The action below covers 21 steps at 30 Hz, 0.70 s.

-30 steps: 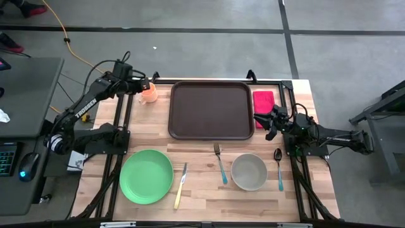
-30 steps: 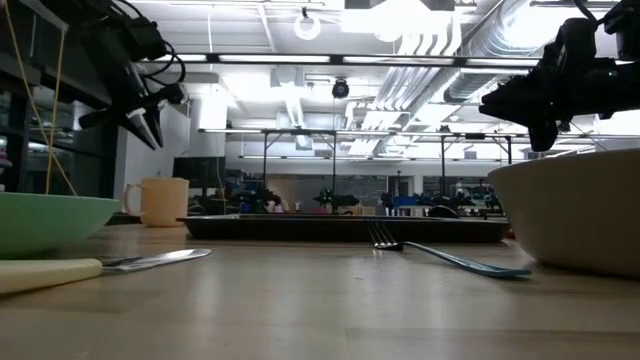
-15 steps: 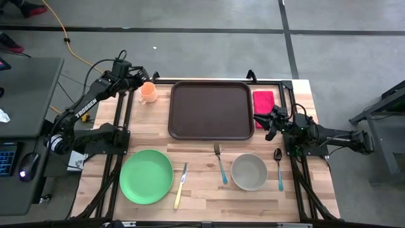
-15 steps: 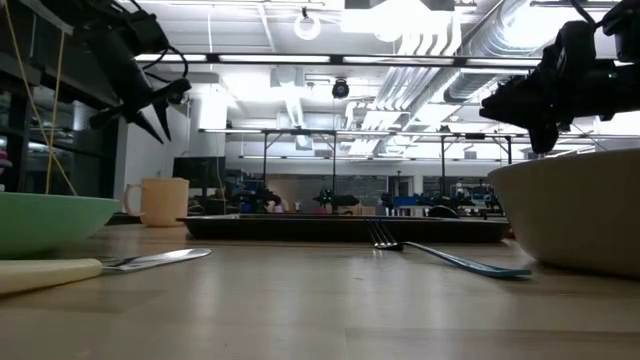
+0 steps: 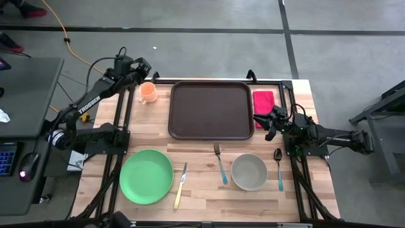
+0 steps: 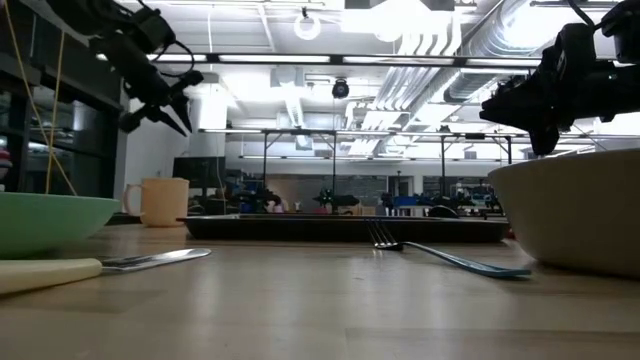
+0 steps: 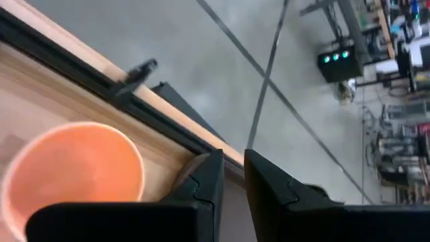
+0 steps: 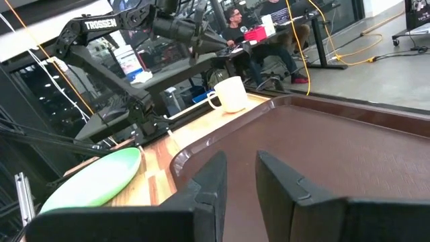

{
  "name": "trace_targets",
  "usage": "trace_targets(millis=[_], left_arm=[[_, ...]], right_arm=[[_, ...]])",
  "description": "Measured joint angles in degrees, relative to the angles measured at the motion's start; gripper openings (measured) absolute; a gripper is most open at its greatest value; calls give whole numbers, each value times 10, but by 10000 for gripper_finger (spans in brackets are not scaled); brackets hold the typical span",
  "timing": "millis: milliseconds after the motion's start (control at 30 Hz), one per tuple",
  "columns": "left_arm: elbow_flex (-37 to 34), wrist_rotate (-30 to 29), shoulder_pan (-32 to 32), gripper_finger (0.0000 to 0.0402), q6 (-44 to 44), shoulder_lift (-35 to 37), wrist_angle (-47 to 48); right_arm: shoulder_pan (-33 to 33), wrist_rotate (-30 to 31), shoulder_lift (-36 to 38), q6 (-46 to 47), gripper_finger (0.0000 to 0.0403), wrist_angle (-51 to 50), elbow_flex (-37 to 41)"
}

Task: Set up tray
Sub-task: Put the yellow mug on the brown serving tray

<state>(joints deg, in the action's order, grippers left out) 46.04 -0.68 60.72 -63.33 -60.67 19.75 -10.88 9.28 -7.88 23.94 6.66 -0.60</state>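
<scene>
A: Brown plastic, that's the tray (image 5: pixel 211 109), lying flat at the far middle of the wooden surface (image 5: pixel 202 190), with nothing on it.

B: And the left claw (image 5: pixel 142 66)?

A: Raised above the far left corner, just beyond the orange mug (image 5: pixel 148 93). Its fingers (image 7: pixel 208 181) stand narrow, a thin gap between them, holding nothing.

B: The right one?

A: The right claw (image 5: pixel 261 121) hovers at the tray's right rim, beside the red napkin (image 5: pixel 263 100). Fingers (image 8: pixel 211 178) narrowly parted, empty.

B: The rest?

A: Green plate (image 5: pixel 146 176), knife (image 5: pixel 180 186), fork (image 5: pixel 219 163), bowl (image 5: pixel 249 171) and spoon (image 5: pixel 279 168) line the near side, off the tray.
</scene>
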Motion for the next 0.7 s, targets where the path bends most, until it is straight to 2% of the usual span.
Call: trace_targets(millis=[267,533,700], left_arm=[[35,0,-4,92,16,-55,22],[90,-2,-32,92,100,-103,113],[96,-4,-49,92,145,-109,146]], right_arm=[[0,0,0,1,57,0,0],[0,7,0,1,57,-6,0],[0,15,0,2,57,-10,0]])
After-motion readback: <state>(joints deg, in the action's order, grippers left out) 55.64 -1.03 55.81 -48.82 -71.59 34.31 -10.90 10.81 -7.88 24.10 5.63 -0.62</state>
